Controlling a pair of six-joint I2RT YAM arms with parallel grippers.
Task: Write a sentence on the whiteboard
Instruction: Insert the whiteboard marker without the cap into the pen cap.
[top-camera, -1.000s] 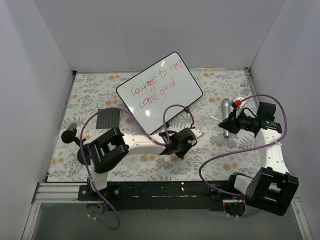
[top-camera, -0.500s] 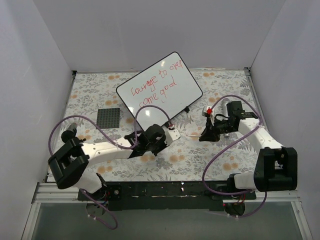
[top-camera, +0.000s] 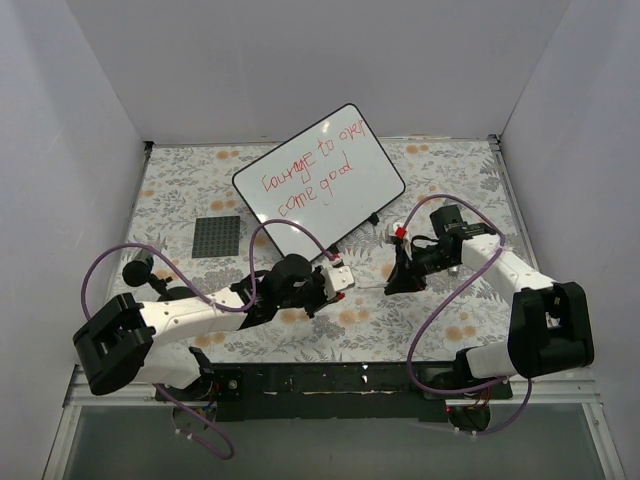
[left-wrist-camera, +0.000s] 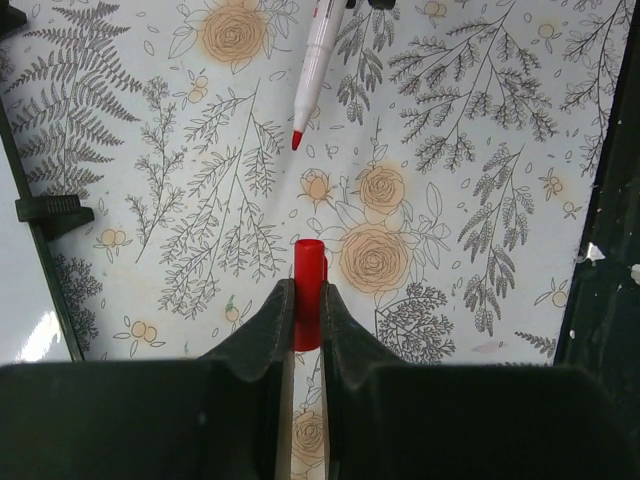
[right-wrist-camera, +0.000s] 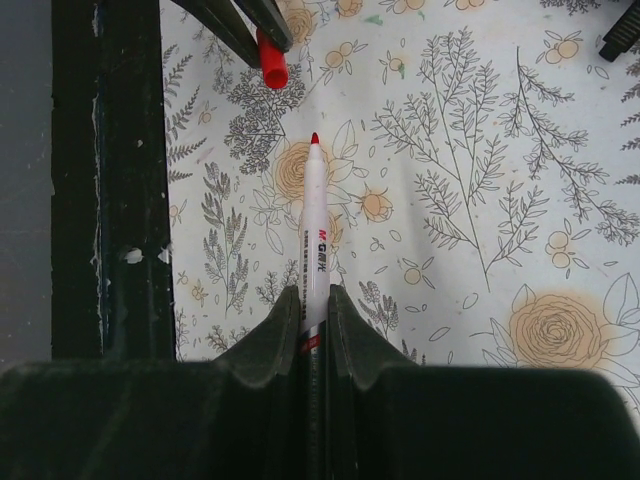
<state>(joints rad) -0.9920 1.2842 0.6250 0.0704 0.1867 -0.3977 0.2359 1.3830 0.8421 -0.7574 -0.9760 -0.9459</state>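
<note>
Marker tip facing cap, ready to close

Left pincer (left-wrist-camera: 308, 296) clamped on the red cap (left-wrist-camera: 310, 268), right pincer (right-wrist-camera: 314, 300) on the marker (right-wrist-camera: 316, 235); axes nearly in line, apart. The whiteboard (top-camera: 372, 178) with the sentence (top-camera: 310, 170) lies toward the bench's (top-camera: 195, 180) far edge.

One each — whiteboard (top-camera: 345, 205), marker (right-wrist-camera: 317, 235), cap (left-wrist-camera: 309, 272), dark square (top-camera: 217, 236).

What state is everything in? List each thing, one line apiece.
whiteboard: written on, turned askew.
sentence: two slanted red lines.
marker: uncapped, tip bare, gripped in right tool.
cap: off the marker, apart from its tip, gripped in left tool.
left tool: shut on cap.
right tool: shut on marker.
</note>
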